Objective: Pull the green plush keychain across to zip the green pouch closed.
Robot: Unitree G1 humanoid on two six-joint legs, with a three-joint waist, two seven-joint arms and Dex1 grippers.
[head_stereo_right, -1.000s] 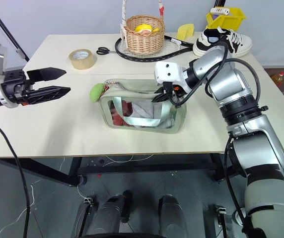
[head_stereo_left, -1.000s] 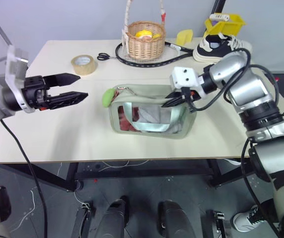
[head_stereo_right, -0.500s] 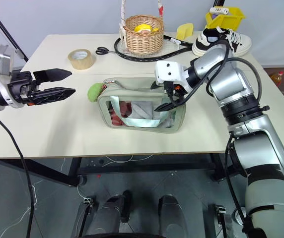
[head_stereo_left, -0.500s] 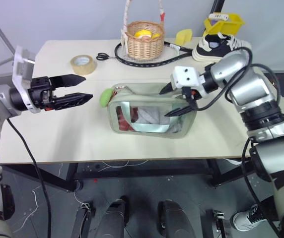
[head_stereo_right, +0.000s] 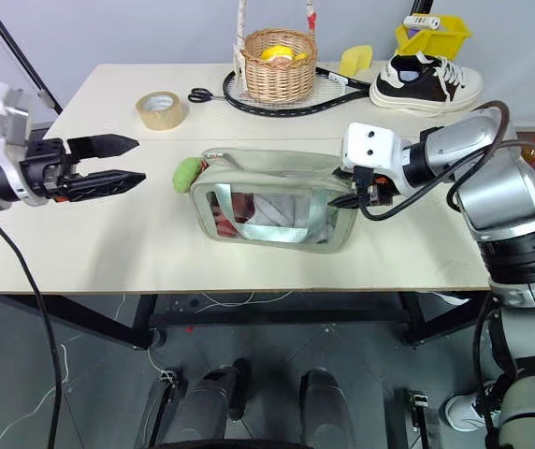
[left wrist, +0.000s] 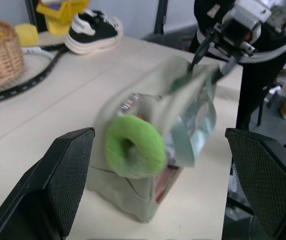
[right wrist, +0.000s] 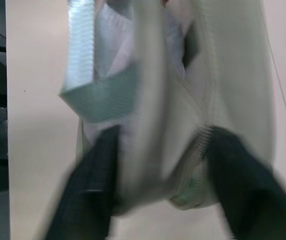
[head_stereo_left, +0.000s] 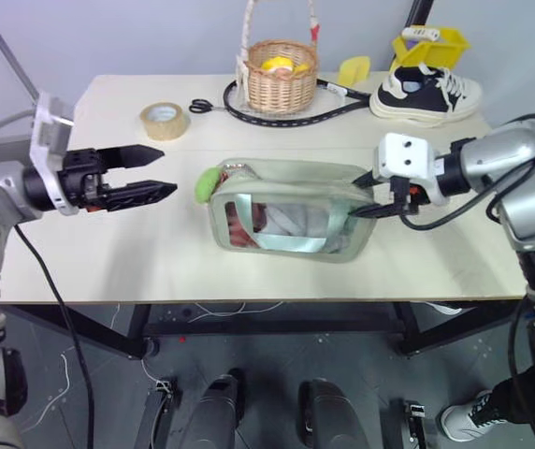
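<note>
At the left, the left tool (head_stereo_left: pixel 160 171) is held level above the tabletop (head_stereo_left: pixel 108 253) with its two black fingers spread wide, nothing between them, aimed toward the green plush keychain (head_stereo_left: pixel 206 184) but well apart from it. The keychain is seen hanging at the left end of the green pouch (head_stereo_left: pixel 291 210), just beside the pouch's upper corner, so the zipper pull is judged to sit at its starting end and the zip is not yet drawn across; the whole pull is left to be done. The pouch is placed near the middle of the tabletop, resting on its base with the zipper on top and its clear window facing the front edge; its long axis is laid across the tabletop from left to right, the keychain end pointing toward the left tool. At the pouch's right end, the right tool (head_stereo_right: pixel 350 191) is set against the upper corner, and in the right wrist view its fingers (right wrist: pixel 90 192) are seen straddling the fabric there; whether that end is actually pinched or only bracketed cannot be told from the blurred view.
</note>
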